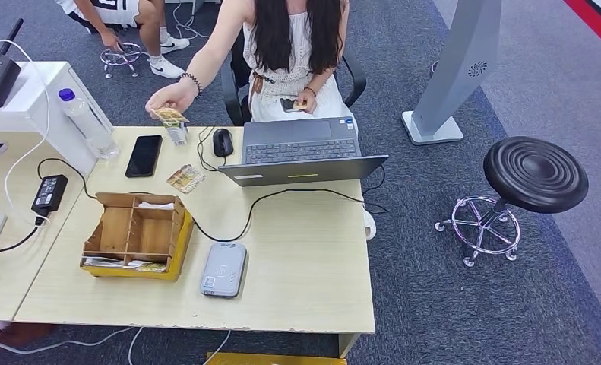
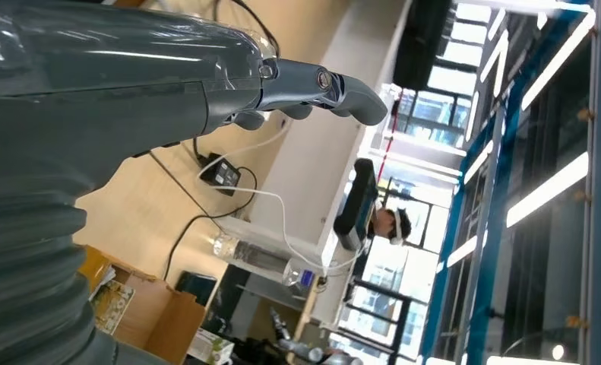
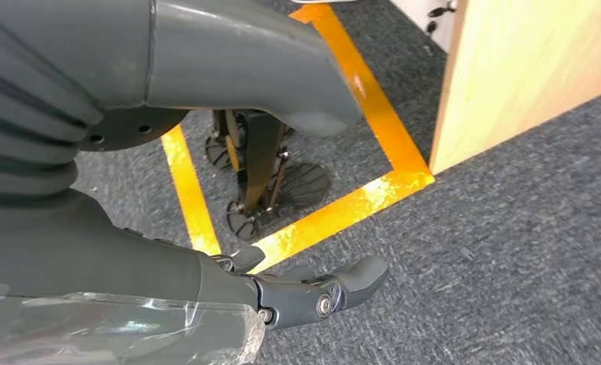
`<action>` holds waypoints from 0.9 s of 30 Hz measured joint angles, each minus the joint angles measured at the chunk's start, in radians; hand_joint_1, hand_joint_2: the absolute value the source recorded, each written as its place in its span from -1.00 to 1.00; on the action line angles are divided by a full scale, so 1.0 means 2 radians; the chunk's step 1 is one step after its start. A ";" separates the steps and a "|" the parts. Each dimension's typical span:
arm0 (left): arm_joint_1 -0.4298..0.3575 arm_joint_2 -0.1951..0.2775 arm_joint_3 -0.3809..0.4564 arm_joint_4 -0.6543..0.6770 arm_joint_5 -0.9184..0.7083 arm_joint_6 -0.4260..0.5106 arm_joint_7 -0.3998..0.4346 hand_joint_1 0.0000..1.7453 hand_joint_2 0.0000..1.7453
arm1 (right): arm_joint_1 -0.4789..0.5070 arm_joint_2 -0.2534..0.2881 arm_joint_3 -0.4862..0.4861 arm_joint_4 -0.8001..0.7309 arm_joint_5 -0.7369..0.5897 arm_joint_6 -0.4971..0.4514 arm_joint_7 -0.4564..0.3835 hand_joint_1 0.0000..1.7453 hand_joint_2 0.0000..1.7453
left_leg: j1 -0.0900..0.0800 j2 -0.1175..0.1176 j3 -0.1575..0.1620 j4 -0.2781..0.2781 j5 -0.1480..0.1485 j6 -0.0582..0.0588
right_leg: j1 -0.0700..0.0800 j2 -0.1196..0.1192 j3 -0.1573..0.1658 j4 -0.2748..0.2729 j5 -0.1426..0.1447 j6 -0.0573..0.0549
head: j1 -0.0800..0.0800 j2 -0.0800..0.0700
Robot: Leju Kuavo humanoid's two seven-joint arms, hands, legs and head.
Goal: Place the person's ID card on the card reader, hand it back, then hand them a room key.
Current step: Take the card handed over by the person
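Awaiting handover: ID card (image 1: pixel 169 115) is pinched in the person's hand (image 1: pixel 172 97), held out over the far edge of the counter (image 1: pixel 305 266), not yet taken.
Card reader (image 1: pixel 223 269) lies flat near the counter's front edge, just beside the wooden organiser box (image 1: pixel 134 235). Judgement: the receiving hand should rise to the card, pinch its free edge flat, then lower it squarely onto the reader face, clear of the laptop cable (image 1: pixel 267 199). Left wrist view: left hand (image 2: pixel 312 91) raised beside the counter, fingers fairly straight, holding nothing. Right wrist view adds what the head view lacks: right hand (image 3: pixel 305 293) hanging over carpet and yellow floor tape (image 3: pixel 343 213), fingers loosely extended, empty.
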 joint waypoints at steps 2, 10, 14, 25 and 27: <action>-0.013 0.002 -0.003 -0.021 -0.057 0.011 -0.008 -1.00 1.00 | -0.001 0.000 0.000 0.001 0.010 -0.001 0.004 -1.00 1.00 | 0.000 0.000 0.000 0.000 0.000 0.000 | 0.000 0.000 0.000 0.000 0.000 0.000 | 0.000 0.000; -0.063 0.090 -0.168 -0.065 -0.320 0.297 -0.045 -1.00 1.00 | -0.019 0.000 0.013 0.007 0.042 0.000 0.025 -1.00 1.00 | 0.000 0.000 0.001 0.000 0.001 0.000 | 0.000 0.000 0.001 0.000 0.001 -0.001 | 0.000 0.000; -0.065 0.125 -0.228 -0.069 -0.312 0.323 -0.045 -1.00 1.00 | -0.022 0.000 0.015 0.009 0.043 -0.001 0.026 -1.00 1.00 | 0.000 0.000 0.001 0.000 0.002 -0.001 | 0.000 0.000 0.001 0.000 0.001 -0.001 | 0.000 0.000; -0.157 0.209 -0.332 -0.019 -0.600 0.393 0.073 -1.00 1.00 | -0.029 0.002 0.026 0.012 0.061 0.001 0.043 -1.00 1.00 | 0.000 -0.004 -0.001 0.000 0.004 0.000 | 0.000 -0.004 -0.001 0.000 0.002 -0.001 | 0.000 0.000; -0.226 0.240 -0.376 0.039 -0.709 0.398 0.133 -1.00 1.00 | -0.036 0.005 0.031 0.013 0.066 0.001 0.051 -1.00 1.00 | 0.000 -0.005 -0.001 0.000 0.005 -0.001 | 0.000 -0.005 -0.002 0.000 0.003 -0.001 | 0.000 0.000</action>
